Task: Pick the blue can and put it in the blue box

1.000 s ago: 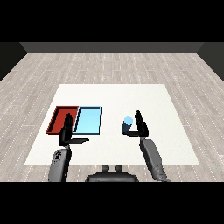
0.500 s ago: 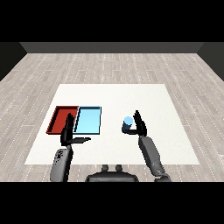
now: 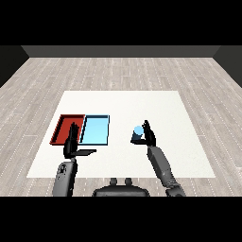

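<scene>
The blue can (image 3: 137, 134) stands upright on the white table (image 3: 123, 104), right of the two trays. My right hand (image 3: 150, 136) is upright against the can's right side, its fingers straight and not curled round the can. The light blue tray (image 3: 96, 141) lies left of the can with nothing in it. My left hand (image 3: 72, 144) hovers at the near edge of the trays, fingers straight up and thumb stretched out to the right, holding nothing.
The red tray (image 3: 57, 133) lies directly left of the light blue one, sharing a wall, and my left hand partly covers its near right corner. Bare table stretches between the blue tray and the can.
My right hand has edged a little left, closer to the can, and its forearm has swung inward. The left forearm shifted slightly. The can has stayed where it was.
</scene>
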Robot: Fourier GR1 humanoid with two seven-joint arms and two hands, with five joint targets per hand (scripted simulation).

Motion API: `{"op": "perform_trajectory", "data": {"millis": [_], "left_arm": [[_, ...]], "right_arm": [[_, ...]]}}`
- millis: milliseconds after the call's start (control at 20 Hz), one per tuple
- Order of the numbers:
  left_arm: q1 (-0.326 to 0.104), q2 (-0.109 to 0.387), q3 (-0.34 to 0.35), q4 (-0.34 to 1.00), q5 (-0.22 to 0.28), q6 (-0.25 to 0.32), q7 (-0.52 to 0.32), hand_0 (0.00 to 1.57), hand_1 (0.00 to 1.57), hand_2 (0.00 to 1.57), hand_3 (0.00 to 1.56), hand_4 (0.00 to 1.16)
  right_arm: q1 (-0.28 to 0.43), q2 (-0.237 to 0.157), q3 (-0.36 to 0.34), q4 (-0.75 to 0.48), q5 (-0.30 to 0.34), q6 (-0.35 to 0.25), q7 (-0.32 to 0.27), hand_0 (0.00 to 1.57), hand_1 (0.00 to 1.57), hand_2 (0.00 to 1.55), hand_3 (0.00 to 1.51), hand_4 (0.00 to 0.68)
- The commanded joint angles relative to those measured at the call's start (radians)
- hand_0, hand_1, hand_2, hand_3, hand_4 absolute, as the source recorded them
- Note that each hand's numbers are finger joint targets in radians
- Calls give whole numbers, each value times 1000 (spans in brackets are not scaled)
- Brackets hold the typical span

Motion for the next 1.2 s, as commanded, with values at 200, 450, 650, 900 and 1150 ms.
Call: {"op": "perform_trajectory", "data": {"millis": [200, 450, 650, 900, 1150], "left_arm": [[9, 2, 14, 11, 28, -19, -19, 0, 0, 0, 0, 0], [45, 3, -1, -27, -6, -1, -19, 0, 0, 0, 0, 0], [27, -8, -13, -19, -1, -6, -16, 0, 0, 0, 0, 0], [-6, 7, 16, 30, -2, -6, -35, 0, 0, 0, 0, 0], [-11, -39, -33, 46, -33, 19, -52, 0, 0, 0, 0, 0]], "right_arm": [[-39, 5, -9, 36, -35, 22, -3, 0, 0, 0, 0, 0], [-142, 5, 6, 187, -80, -10, -60, 0, 0, 0, 0, 0], [-149, 5, -6, 187, -40, -5, -21, 0, 0, 0, 0, 0], [-93, 5, 52, 105, -84, -106, -33, 0, 0, 500, 0, 0], [-111, -14, 28, 187, -64, -161, 4, 1466, 1466, 1466, 1446, 536]]}}
